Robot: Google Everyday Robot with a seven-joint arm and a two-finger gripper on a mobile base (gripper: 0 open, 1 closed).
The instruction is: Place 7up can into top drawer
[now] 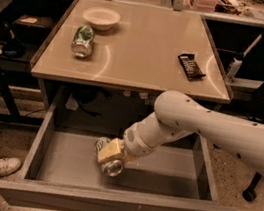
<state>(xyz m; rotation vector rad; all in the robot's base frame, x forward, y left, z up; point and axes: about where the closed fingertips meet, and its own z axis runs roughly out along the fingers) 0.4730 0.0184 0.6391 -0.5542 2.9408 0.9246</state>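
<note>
Clasping can (112, 167), gripper (109, 153) seemingly inside drawer (114, 204).

The drawer (114, 203) stood open below the tabletop (145, 59). Inside, left of centre, the claw (110, 153) gripped the 7up can (113, 167). Up top: bowl (101, 17) back left, second can (83, 41) before it, packet (191, 66) right.

The tan tabletop (148, 44) fills the upper middle of the frame. Three things lie directly on it. A pale bowl (101, 17) stands at upper left. A darker green can (83, 41) lies on its side just below the bowl. A dark flat packet (191, 66), perhaps a snack bar, lies toward the right edge. In the lower middle, the gripper (110, 152) sits inside the open top drawer (119, 204), closed round the 7up can (113, 167).
</note>
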